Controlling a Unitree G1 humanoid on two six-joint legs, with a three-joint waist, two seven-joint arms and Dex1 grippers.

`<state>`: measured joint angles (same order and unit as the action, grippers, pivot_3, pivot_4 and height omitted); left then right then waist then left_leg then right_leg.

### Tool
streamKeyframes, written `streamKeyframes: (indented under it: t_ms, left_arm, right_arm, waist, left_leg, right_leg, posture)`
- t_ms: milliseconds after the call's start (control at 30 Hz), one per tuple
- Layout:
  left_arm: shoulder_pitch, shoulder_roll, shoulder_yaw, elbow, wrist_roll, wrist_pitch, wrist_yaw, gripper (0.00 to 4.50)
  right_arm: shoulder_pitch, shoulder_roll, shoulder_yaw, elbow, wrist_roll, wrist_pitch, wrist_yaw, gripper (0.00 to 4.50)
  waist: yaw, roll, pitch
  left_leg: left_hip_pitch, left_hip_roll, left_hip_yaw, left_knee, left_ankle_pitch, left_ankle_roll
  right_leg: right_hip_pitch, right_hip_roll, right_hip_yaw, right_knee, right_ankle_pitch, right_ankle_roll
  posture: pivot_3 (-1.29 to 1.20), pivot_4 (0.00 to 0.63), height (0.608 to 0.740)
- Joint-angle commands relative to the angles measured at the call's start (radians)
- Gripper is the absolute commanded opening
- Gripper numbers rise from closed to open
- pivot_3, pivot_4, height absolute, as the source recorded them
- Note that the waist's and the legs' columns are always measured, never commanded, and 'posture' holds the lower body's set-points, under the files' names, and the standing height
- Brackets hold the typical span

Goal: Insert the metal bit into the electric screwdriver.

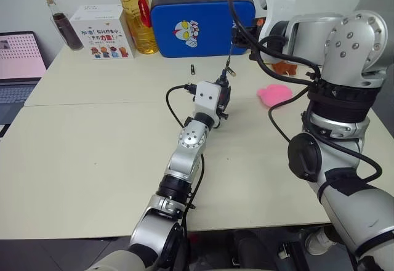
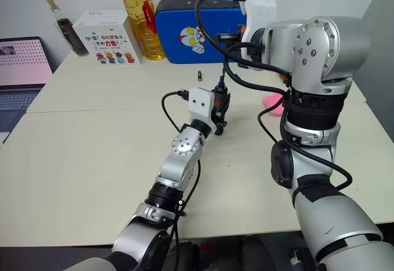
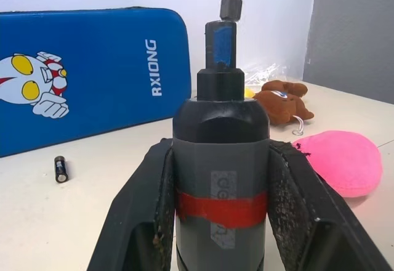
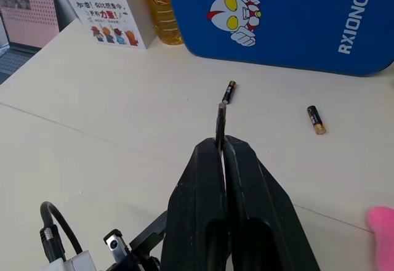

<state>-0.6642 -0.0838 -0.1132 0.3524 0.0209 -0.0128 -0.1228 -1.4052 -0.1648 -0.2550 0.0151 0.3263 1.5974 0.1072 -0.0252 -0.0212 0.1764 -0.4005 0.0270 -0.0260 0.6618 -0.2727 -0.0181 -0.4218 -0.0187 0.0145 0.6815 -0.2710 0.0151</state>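
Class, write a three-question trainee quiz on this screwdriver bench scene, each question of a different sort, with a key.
1. True or false: the left tool is shut on the electric screwdriver.
2. What does the right tool pinch? A) a battery B) the metal bit C) the pink pad
3. Fill in: the blue case stands beside a bottle of ____ oil.

Key: 1 true; 2 B; 3 yellow.
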Motion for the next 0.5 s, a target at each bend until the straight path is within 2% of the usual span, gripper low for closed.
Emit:
streamKeyframes:
  t_ms: [33, 500]
  left_arm:
    - [0.013, -0.014, -0.018, -0.014, 0.003, 0.012, -0.007, 1.65]
    - [0.012, -0.012, -0.018, -0.016, 0.003, 0.014, -0.009, 1.65]
  right_arm:
    - [-0.035, 0.002, -0.022, -0.016, 0.000, -0.024, 0.001, 0.09]
    - [-0.034, -0.009, -0.008, -0.010, 0.002, -0.002, 0.009, 0.09]
  waist:
    - [0.000, 0.000, 0.000]
    - [0.000, 0.000, 0.000]
  left_leg:
    - [0.000, 0.000, 0.000, 0.000, 0.000, 0.000]
    - [0.000, 0.000, 0.000, 0.000, 0.000, 0.000]
  right_leg:
    - [0.000, 0.000, 0.000, 0.000, 0.000, 0.000]
    - [0.000, 0.000, 0.000, 0.000, 0.000, 0.000]
  posture:
    - [0.00, 0.150, 0.740]
    - [0.00, 0.150, 0.740]
